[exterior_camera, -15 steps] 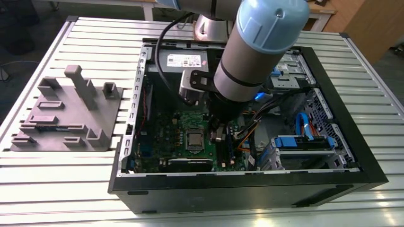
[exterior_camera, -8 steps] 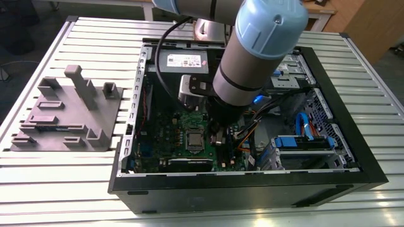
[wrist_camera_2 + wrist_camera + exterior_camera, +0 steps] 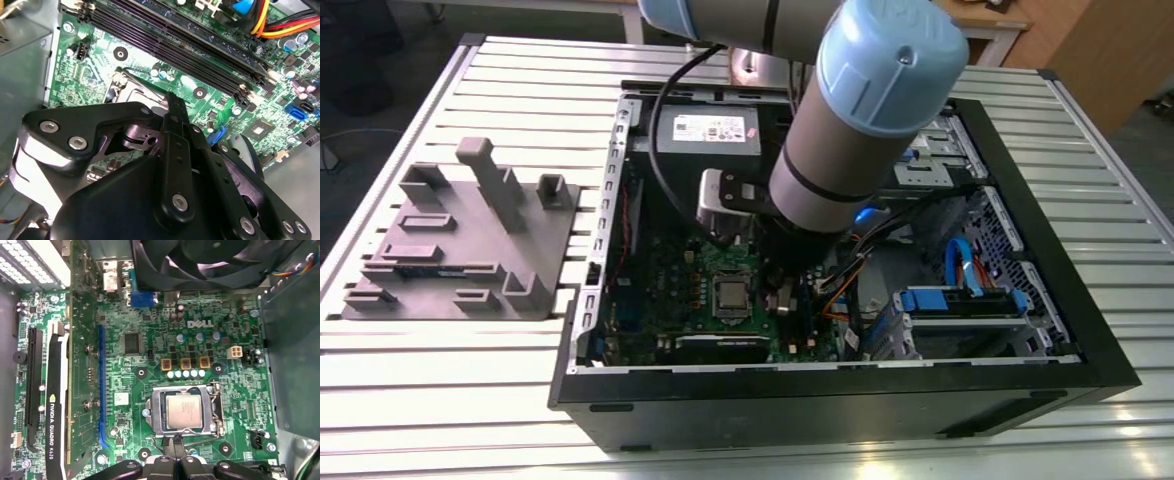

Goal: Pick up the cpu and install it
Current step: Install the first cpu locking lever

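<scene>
The aluminium slatted table (image 3: 440, 380) carried everything, its ribbed profile giving a flat, bolt-ready bed. On it lay the open black steel computer case (image 3: 854, 400), set on its side so that the motherboard faced upward and the arm could come at it from above. Well apart from it, toward the exterior view's left, stood a grey moulded fixture block (image 3: 460, 245), matte and stepped with posts and slots, apparently shaped to park parts.

The robot arm (image 3: 854, 130), a grey tube with pale blue joint caps, reached down into the case, over the green motherboard (image 3: 150, 325). That board was glossy green laminate studded with round capacitors; long dark memory slots (image 3: 190, 45) ran across it, and a black graphics card (image 3: 57, 390) stood on edge in its slot.

The gripper (image 3: 176, 450) was black metal linkage with bright screw heads, its two slim fingers (image 3: 178, 446) drawn close together with nothing visible between them, poised just beside the socket's edge.

The cpu (image 3: 183, 411), a small flat square with a dull silver-grey metal lid, lay seated inside the socket frame (image 3: 156, 412), a rectangular steel surround with its retaining lever (image 3: 220, 410) along one side. Judging by how squarely it sat, the chip looked already placed.
</scene>
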Controlling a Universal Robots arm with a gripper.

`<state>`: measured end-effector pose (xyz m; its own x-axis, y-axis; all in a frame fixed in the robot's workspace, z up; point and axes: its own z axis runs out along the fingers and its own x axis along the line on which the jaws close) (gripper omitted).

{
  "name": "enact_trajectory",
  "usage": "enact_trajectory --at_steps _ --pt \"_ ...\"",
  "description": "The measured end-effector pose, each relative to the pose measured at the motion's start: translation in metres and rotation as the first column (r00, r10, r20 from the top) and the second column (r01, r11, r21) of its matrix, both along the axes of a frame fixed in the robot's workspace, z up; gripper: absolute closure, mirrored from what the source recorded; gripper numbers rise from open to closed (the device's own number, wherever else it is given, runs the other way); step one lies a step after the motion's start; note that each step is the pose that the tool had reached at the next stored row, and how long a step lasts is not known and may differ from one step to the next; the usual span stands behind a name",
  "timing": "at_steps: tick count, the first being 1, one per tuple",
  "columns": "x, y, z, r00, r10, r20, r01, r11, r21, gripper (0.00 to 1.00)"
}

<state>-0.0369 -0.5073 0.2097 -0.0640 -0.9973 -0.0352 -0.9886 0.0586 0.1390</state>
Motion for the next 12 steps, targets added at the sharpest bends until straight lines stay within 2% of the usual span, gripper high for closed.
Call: enact_trajectory --at_steps 4,12 --pt "-0.0001 -0.0013 -0.0042 0.9999 0.017 -0.0033 -0.017 0.9999 0.0000 0.90" --pt "0.0000 -0.0043 -0.0106 0.9989 0.046 -0.0054 -0.046 0.9989 0.0002 0.90"
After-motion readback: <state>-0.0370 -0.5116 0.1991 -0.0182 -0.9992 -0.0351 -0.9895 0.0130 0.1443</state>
